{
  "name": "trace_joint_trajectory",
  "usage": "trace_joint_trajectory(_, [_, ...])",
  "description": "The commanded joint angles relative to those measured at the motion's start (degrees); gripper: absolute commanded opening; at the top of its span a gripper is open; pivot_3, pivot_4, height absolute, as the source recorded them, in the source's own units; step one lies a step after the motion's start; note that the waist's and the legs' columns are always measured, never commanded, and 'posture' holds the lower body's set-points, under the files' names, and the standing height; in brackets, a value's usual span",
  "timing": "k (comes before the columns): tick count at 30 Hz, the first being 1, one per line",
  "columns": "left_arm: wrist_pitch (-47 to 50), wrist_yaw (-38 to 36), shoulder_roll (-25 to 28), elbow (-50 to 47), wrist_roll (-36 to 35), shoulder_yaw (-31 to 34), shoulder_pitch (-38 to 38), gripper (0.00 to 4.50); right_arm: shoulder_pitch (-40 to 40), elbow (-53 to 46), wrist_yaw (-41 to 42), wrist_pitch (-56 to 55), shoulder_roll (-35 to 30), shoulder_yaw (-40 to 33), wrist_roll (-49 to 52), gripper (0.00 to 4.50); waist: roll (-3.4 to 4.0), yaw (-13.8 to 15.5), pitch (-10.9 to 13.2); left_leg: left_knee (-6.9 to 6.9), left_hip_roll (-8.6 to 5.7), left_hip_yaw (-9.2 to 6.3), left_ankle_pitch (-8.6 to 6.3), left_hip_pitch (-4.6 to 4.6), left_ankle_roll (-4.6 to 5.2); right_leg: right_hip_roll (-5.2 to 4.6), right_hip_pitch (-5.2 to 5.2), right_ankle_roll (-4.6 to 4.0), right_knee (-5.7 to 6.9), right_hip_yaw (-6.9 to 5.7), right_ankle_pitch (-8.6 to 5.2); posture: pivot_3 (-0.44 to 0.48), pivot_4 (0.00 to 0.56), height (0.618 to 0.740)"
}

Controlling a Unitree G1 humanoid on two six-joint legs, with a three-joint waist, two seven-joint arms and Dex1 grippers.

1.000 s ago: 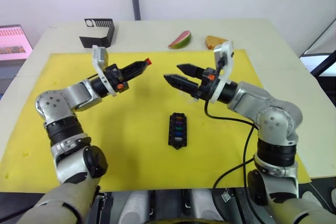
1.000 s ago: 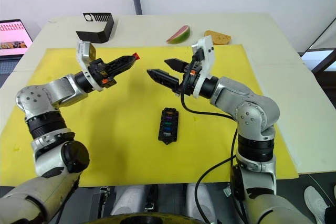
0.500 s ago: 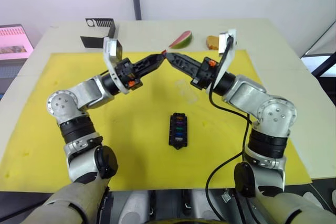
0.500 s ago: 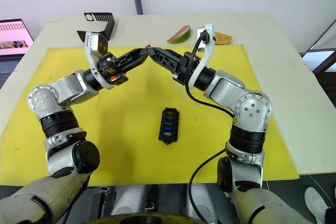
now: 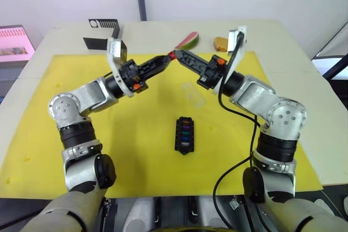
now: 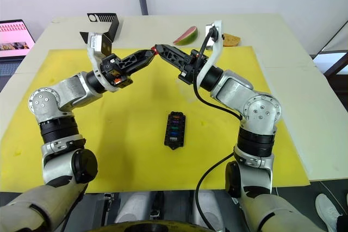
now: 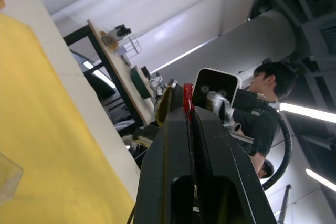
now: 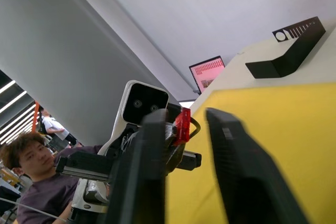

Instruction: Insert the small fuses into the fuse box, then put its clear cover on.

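A red small fuse [image 5: 171, 55] hangs in the air over the far part of the yellow mat [image 5: 60, 134], pinched at the tip of my left gripper [image 5: 166, 58], which is shut on it. From the other side my right gripper [image 5: 177, 54] meets it tip to tip, its fingers closing on the same fuse [image 8: 182, 125]. The black fuse box [image 5: 184, 135] lies in the middle of the mat below both grippers, with several coloured fuses seated in its slots. The clear cover [image 5: 193, 92] rests on the mat just beyond the box, under the right gripper.
A black angular holder [image 5: 101, 33] with white markings stands at the table's far left. A watermelon slice [image 5: 187, 41] and a brown bread-like piece [image 5: 220, 42] lie beyond the mat. A lit screen [image 5: 13, 43] sits far left. People appear in the wrist views' background.
Both arms rose and swung toward each other until the tips met over the far mat. The right gripper went from wide open to partly closed at the red fuse held by the left.
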Motion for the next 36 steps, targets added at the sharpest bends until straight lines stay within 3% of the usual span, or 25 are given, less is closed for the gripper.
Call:
trace_joint_trajectory(1, [-1.9,0.5,0.5,-1.2,-3.3,-1.6,-0.1,0.00,-0.5,-1.5,-0.5,-0.7,-0.7,0.2,2.6,0.08,0.00,0.1,0.0,0.00,0.00,0.00,0.00,0.00,0.00,0.00,0.00,0.00,0.00,0.00,0.00,0.000,0.150,0.740])
trace_joint_trajectory(8, [-4.2,2.0,1.4,-2.2,-6.4,-4.3,0.9,0.00,-0.6,-2.9,-0.5,-2.6,-2.4,0.5,3.6,0.08,0.00,0.0,0.0,0.00,0.01,0.00,0.00,0.00,0.00,0.00,0.00,0.00,-0.03,0.00,0.00,0.000,0.150,0.740])
trace_joint_trajectory(11, [-5.3,3.1,1.8,-2.5,-8.2,-5.2,1.2,0.00,-0.7,-2.6,-1.1,-3.5,-3.6,0.0,3.5,0.90,0.00,0.0,0.0,0.00,0.01,0.00,0.00,0.00,0.01,0.00,0.00,0.00,-0.04,0.01,0.00,0.000,0.150,0.740])
trace_joint_trajectory(15, [-6.6,3.8,2.5,-3.0,-10.0,-6.8,1.6,0.00,-0.3,-2.1,-2.5,-2.3,-4.2,0.6,7.0,2.96,0.00,0.0,0.0,-0.02,0.02,0.00,0.00,-0.01,0.01,0.00,0.00,0.00,-0.24,0.01,0.00,0.000,0.150,0.740])
trace_joint_trajectory(36, [-10.8,4.0,5.7,-4.7,-14.2,-12.1,2.8,0.00,2.3,-2.4,-5.0,-5.0,-5.5,2.7,13.4,2.96,0.01,0.1,0.0,-0.03,0.03,0.00,-0.01,-0.02,0.03,0.01,0.05,0.00,-0.35,0.01,0.00,0.000,0.150,0.740])
